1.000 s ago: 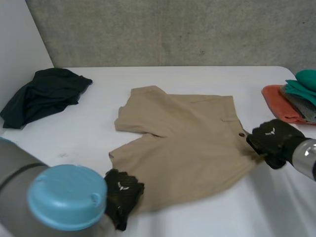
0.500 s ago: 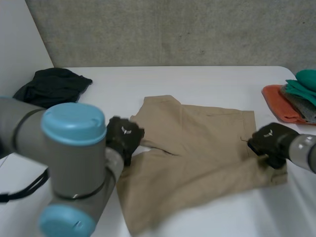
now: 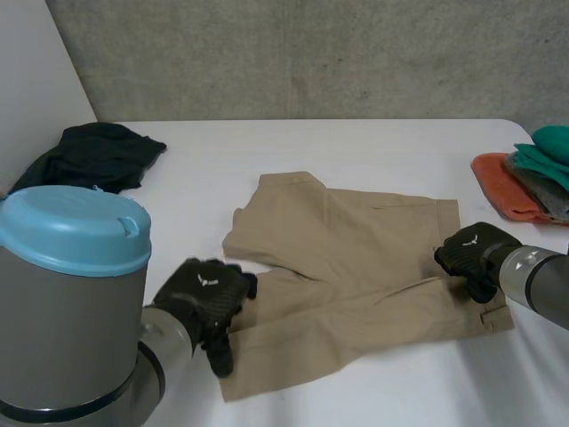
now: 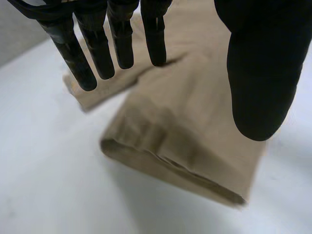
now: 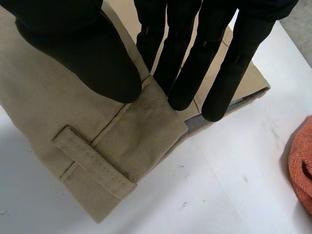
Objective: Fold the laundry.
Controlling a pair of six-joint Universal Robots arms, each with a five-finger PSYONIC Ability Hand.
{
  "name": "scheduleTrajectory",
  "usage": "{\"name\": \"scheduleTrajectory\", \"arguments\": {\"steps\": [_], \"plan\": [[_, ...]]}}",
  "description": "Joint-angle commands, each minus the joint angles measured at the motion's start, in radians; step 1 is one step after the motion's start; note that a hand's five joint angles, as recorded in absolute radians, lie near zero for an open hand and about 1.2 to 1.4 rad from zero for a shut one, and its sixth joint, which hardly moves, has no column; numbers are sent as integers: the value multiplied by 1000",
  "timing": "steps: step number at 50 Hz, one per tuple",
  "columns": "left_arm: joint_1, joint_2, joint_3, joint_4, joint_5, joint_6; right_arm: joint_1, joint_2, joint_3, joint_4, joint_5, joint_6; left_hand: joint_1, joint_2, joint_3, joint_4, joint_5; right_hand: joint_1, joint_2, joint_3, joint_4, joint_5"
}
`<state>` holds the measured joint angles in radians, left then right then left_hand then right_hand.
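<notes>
Tan shorts (image 3: 356, 258) lie flat in the middle of the table, legs pointing left and waistband at the right. My left hand (image 3: 203, 298) hovers over the near leg's hem, open, with straight fingers (image 4: 102, 48) and the thumb (image 4: 263, 73) apart above the doubled hem (image 4: 185, 131), holding nothing. My right hand (image 3: 469, 253) is at the waistband's near corner. Its thumb (image 5: 97, 58) and fingers pinch the waistband (image 5: 131, 141) beside a belt loop (image 5: 92, 161).
A dark crumpled garment (image 3: 89, 165) lies at the back left of the table. A stack of orange, grey and teal cloths (image 3: 529, 178) sits at the right edge, the orange one (image 5: 300, 165) close to my right hand. A concrete wall runs behind.
The shorts have shifted to the right and lie flatter. My left hand swung up over the legs, came back to the near hem, opened and let go. My right hand kept its pinch.
</notes>
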<state>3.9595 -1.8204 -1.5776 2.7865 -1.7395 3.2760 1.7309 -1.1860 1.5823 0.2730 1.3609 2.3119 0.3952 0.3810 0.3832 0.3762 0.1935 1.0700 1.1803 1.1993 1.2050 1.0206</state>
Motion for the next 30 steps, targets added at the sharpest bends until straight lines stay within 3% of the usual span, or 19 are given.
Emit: {"name": "scheduleTrajectory", "arguments": {"steps": [1, 6, 14, 15, 20, 30], "plan": [[18, -45, -38, 34, 31, -2, -4, -38, 16, -2, -5, 0, -8, 6, 4, 10, 19, 326, 216, 197, 191, 201], [38, -155, -32, 133, 20, 2, -4, -95, 57, -2, -31, -5, 30, 44, 42, 49, 57, 326, 216, 197, 191, 201], [52, -232, 13, 157, 20, 4, -4, -121, 91, -3, -97, 0, 226, 240, 238, 245, 253, 326, 216, 197, 191, 201], [50, -243, 19, 157, 23, 2, -4, -121, 91, -3, -97, 0, 282, 296, 294, 301, 309, 326, 216, 197, 191, 201], [35, -269, 44, 150, 25, 4, -2, -121, 87, -24, -97, 0, 999, 1013, 1011, 1018, 1026, 326, 216, 197, 191, 201], [40, -241, 139, 171, 11, 21, -2, -115, 36, -52, -91, 3, 1001, 1015, 1013, 1020, 1028, 326, 216, 197, 191, 201]]}}
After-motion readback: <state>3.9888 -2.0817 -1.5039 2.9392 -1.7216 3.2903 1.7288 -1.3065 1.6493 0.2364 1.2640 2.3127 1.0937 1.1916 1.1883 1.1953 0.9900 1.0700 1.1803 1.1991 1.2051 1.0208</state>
